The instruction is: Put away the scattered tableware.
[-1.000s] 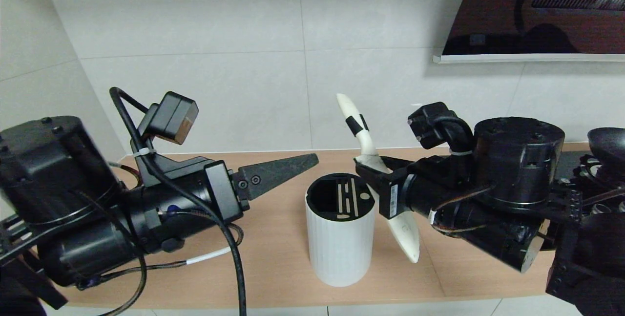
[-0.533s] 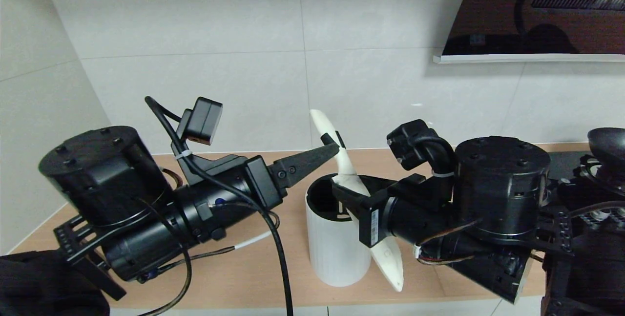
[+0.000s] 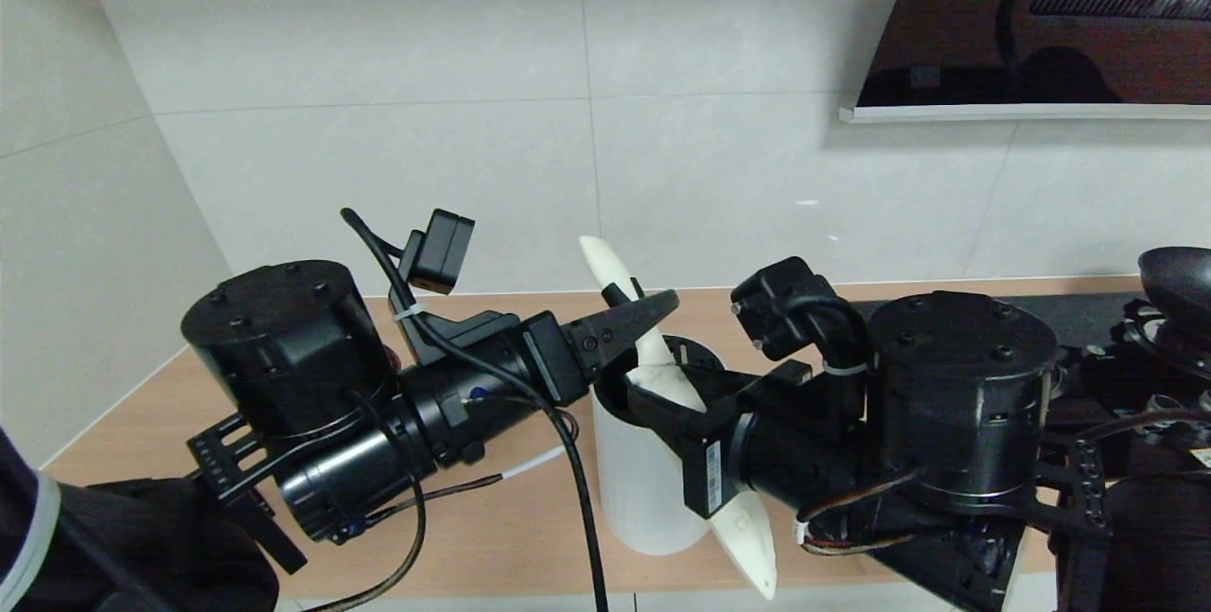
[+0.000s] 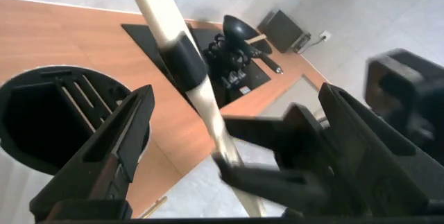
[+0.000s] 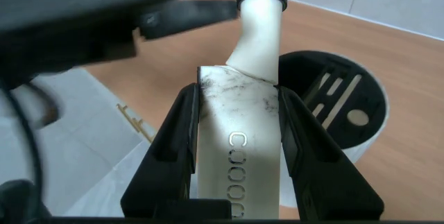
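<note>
My right gripper (image 3: 676, 394) is shut on a long white spoon (image 3: 653, 347) with a black band on its handle. It holds the spoon tilted just above and in front of the white cylindrical utensil holder (image 3: 639, 489). In the right wrist view the right gripper (image 5: 239, 89) clamps the spoon's wide part (image 5: 239, 130), and the holder (image 5: 340, 106) lies beyond it. My left gripper (image 3: 643, 314) is open, one finger on each side of the spoon's handle. The left wrist view shows the left gripper (image 4: 234, 99) spread wide around the handle (image 4: 187, 64), with the holder (image 4: 41, 113) below.
The holder stands on a wooden counter (image 3: 511, 517) against a tiled wall. At the right lie a black stove top and a dark pan (image 3: 1173, 281), seen too as a black stove area (image 4: 236, 57). A dark range hood (image 3: 1041, 16) hangs at the upper right.
My right gripper has brought the spoon left and lower, over the holder's near side. My left gripper has moved right, and its open fingers now flank the handle.
</note>
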